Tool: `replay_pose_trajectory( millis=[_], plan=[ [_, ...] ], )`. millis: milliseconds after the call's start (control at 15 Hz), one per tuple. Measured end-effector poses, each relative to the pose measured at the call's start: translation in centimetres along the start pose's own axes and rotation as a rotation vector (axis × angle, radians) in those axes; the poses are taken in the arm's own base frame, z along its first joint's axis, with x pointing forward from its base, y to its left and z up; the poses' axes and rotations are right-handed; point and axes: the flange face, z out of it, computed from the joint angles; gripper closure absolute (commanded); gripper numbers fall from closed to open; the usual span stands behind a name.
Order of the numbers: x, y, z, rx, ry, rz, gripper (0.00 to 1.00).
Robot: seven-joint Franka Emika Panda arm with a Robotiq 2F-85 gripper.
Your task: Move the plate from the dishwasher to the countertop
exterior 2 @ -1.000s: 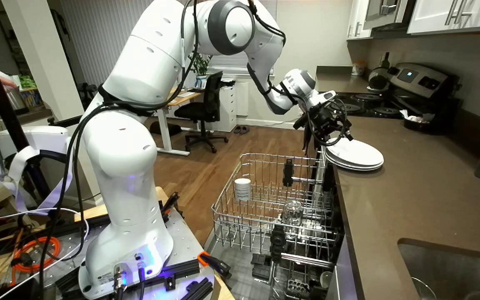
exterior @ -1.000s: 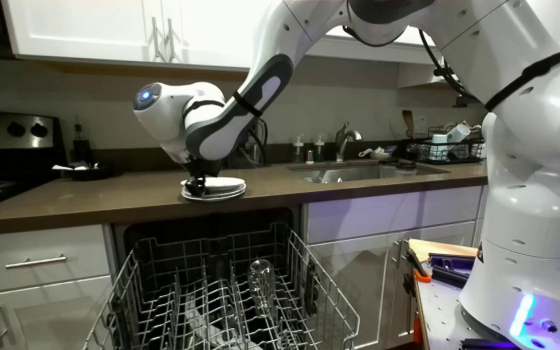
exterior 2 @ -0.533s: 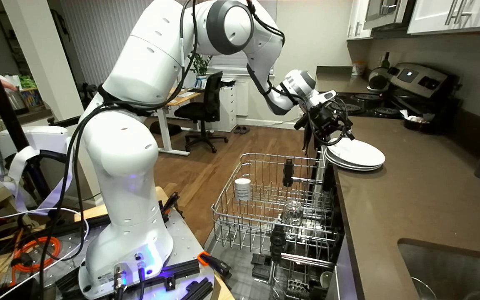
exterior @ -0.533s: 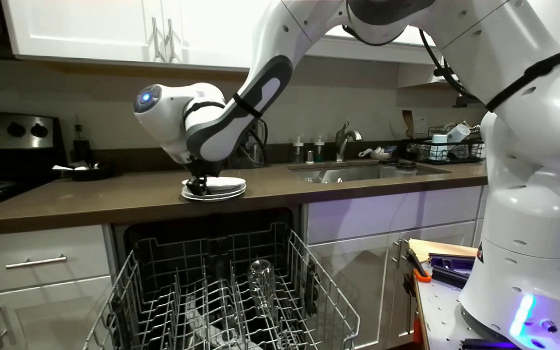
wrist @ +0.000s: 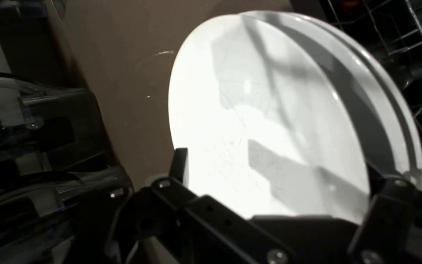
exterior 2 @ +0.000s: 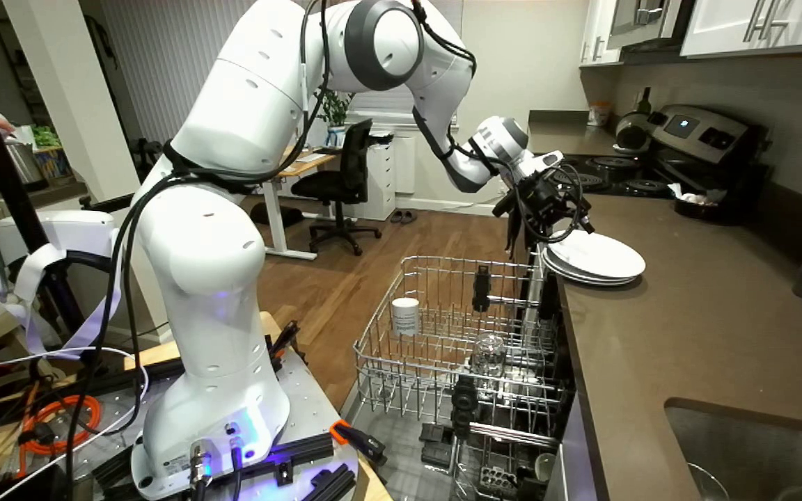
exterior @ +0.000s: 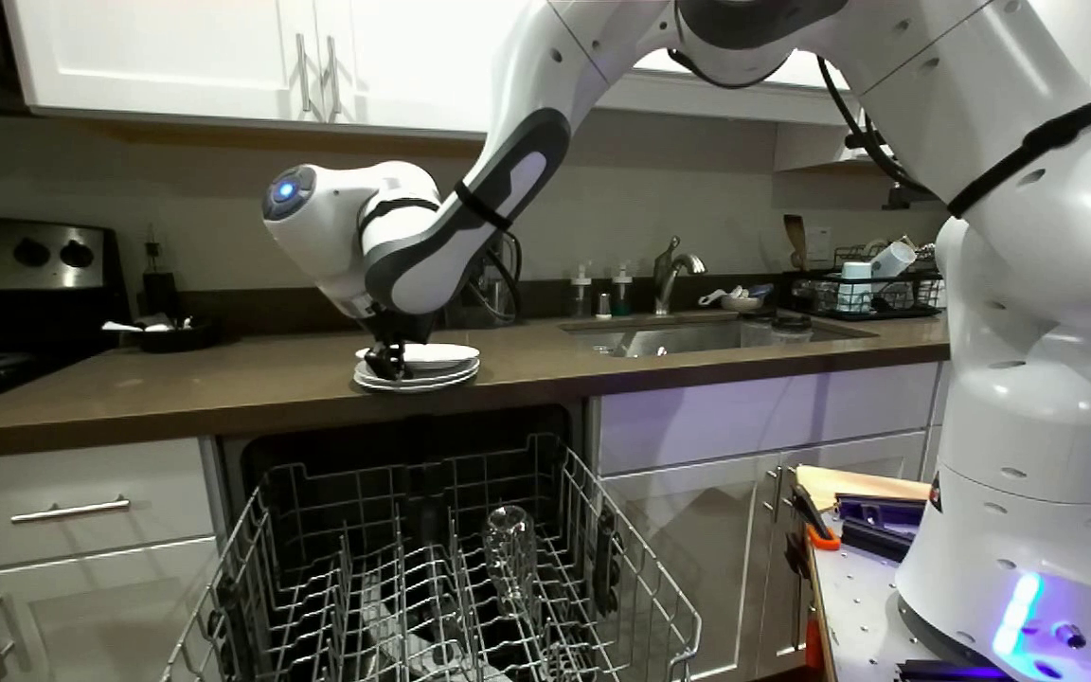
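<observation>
Wrist view shows the gripper (wrist: 277, 167) with its fingers spread wide, clamped on nothing as far as I can judge, and part of the top plate (wrist: 266, 110) between them. The finger at that view's left looks to meet the rim; whether the other touches is hard to tell. The top plate lies a little off-centre on the lower plates (wrist: 365, 102), near the front edge of the countertop (exterior 2: 707, 334). Below is the dishwasher (exterior: 347, 436), its rack (exterior: 661, 573) pulled out, with a glass (exterior: 509, 545) among the tines.

The carrying seems done: the plate is out of the rack and over the countertop, borne by the stack. Left, probably, are a last nudge to line it up and drawing the gripper clear.

Against a second ago, the top plate has slid slightly inward, away from the dishwasher, and the gripper has shifted with it; the lower plates and the rack look unmoved.
</observation>
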Motion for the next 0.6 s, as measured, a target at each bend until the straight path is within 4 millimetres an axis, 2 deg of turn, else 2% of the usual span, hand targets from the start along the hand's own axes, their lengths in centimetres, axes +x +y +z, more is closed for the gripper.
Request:
replay_pose_trajectory(
  millis=[600],
  plan=[
    [0.17,0.27,-0.98,0.023,0.008,0.013,0.00]
  ],
)
